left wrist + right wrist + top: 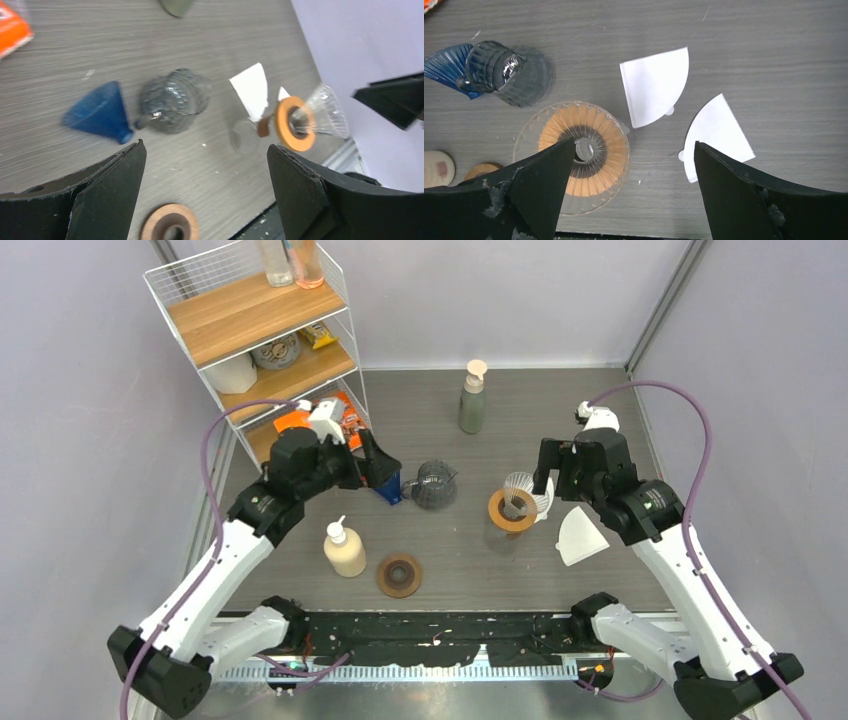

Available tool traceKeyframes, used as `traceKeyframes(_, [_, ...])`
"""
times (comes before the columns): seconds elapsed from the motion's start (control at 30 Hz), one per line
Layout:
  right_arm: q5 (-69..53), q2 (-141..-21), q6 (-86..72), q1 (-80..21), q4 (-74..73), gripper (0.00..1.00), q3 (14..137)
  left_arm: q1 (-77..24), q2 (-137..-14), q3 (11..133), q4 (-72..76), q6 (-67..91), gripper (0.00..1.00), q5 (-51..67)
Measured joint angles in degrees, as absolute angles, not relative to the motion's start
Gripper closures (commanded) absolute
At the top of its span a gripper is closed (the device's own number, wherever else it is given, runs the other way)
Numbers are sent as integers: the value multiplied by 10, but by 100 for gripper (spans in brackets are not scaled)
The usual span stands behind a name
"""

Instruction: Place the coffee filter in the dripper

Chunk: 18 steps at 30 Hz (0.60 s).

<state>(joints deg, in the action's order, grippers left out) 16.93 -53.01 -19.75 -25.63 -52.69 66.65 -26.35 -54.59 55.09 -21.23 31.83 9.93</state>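
while the left jaws hang open over the blue dripper, the right jaws gape above the clear dripper; two paper filters lie flat on the table just right of it, so best pinch one edge low.

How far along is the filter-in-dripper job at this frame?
Done: nothing visible yet; the dripper stands empty. In hand: nothing; the right gripper is open above the dripper, and the left gripper is open too. Left: the paper filters lie flat on the table beside the dripper; one must be picked up and seated inside.
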Motion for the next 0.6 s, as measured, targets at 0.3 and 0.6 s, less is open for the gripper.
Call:
traceKeyframes(0.3, [5,-517,-214,-141,-477,14,578,-387,-728,700,-200,342,1,118])
traceKeyframes(0.6, [-113,-515,-214,-92,-430,40,527,-462,-881,836,-220,342,10,132])
